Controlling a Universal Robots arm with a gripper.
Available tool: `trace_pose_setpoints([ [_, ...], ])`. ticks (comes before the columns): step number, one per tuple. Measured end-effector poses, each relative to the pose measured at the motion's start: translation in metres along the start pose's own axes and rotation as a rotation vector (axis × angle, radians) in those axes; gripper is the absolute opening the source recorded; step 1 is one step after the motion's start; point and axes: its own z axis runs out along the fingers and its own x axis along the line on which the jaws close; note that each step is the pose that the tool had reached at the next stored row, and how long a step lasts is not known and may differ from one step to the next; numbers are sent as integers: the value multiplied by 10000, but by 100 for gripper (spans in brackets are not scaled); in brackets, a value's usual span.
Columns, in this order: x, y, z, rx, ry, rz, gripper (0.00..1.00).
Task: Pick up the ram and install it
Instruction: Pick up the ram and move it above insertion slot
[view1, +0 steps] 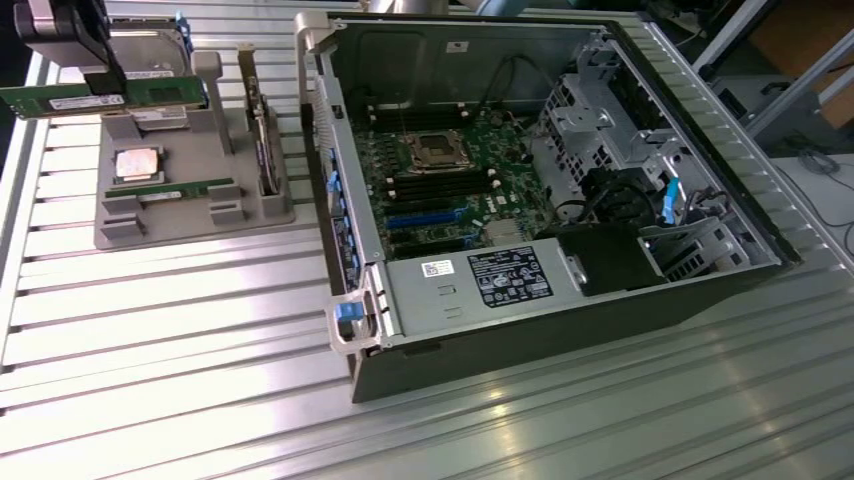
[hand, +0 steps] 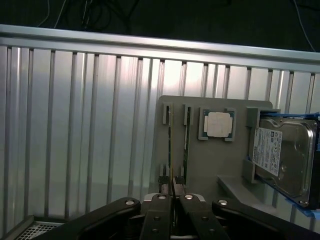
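Altogether, two green memory sticks showed. The ram hung level in the air, raised clear of the grey holder on the exterior view's left. It was pinched between the drawn-together fingers of the gripper. The second ram stick stood on edge in a slot of the holder, just beside the one silver processor. One expansion card stood upright along the holder's side nearest the single open computer case, with its one motherboard and one power supply. One hard drive sat at the holder's far end.

The exterior view cut off most of the gripper's body, and the ram's end ran out past that view's left. The gripper also covered much of the hard drive there. From the wrist the held stick was edge-on (a thin line between the fingers), hard to separate from them. The motherboard's dark memory slots were too crowded to count.
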Motion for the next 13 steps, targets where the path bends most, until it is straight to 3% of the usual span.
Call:
trace_pose_setpoints([
  [6,4,-41,0,-1,19,-1,13],
  [13,13,-153,0,-10,119,0,13],
])
